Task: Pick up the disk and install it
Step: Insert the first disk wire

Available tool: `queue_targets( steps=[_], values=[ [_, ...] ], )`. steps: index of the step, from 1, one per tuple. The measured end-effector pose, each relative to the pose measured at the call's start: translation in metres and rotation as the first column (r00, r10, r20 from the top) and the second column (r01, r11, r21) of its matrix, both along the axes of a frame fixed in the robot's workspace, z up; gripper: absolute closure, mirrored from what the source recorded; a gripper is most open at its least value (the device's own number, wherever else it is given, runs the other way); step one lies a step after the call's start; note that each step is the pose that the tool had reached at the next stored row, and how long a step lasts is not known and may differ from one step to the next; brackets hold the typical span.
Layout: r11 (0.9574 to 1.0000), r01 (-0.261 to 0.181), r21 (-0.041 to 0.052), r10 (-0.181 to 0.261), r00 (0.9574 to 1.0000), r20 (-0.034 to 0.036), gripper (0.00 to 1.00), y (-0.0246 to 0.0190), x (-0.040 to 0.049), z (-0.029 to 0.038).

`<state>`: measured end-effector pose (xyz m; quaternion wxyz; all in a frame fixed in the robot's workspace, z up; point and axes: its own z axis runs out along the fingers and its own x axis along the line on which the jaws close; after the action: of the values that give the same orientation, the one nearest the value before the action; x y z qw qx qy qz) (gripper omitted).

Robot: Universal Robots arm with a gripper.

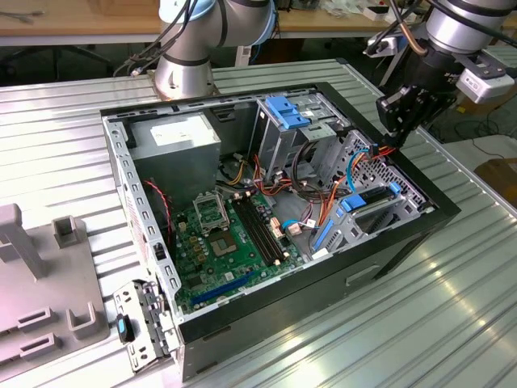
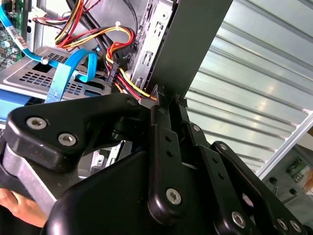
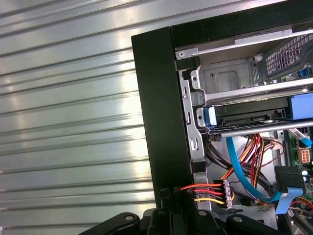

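1. In the exterior view, a big black open computer box (image 1: 323, 301) lies on a shiny ribbed metal table (image 1: 452, 315). The black robot gripper (image 1: 391, 137) hangs over the box's far corner on the exterior view's right. The disk (image 1: 373, 200), a flat dark drive with a bright blue plastic frame, sits tilted in a grey metal slot inside the box. It is on the exterior view's right, below the gripper and apart from it. A flat green circuit board (image 1: 218, 242) lies on the box's floor.
2. In the second wrist view, the gripper (image 2: 166, 99) is narrow. Its fingers are close together with wires between them, just beside the box's (image 2: 195, 39) black wall. Thin red and yellow wires (image 2: 122, 41) bunch up near it.
3. In the first wrist view, the gripper (image 3: 175, 196) is at the edge of the box's (image 3: 156, 98) wall. The disk (image 3: 244, 113) lies in its slot inside the box, well apart from the gripper. A light blue flat cable (image 3: 239, 166) curves between them.
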<state>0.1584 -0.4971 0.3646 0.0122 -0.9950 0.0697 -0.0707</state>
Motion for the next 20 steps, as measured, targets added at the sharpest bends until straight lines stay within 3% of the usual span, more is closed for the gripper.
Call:
queue_targets(
  steps=[10, 20],
  values=[
    [1.0000, 0.006, -0.0002, -0.006, 1.0000, 0.0000, 0.77, -0.0008, 0.0004, -0.0001],
    [1.0000, 0.007, -0.0003, -0.007, 1.0000, 0.0000, 0.77, -0.0057, 0.0004, -0.0001]
  ],
)
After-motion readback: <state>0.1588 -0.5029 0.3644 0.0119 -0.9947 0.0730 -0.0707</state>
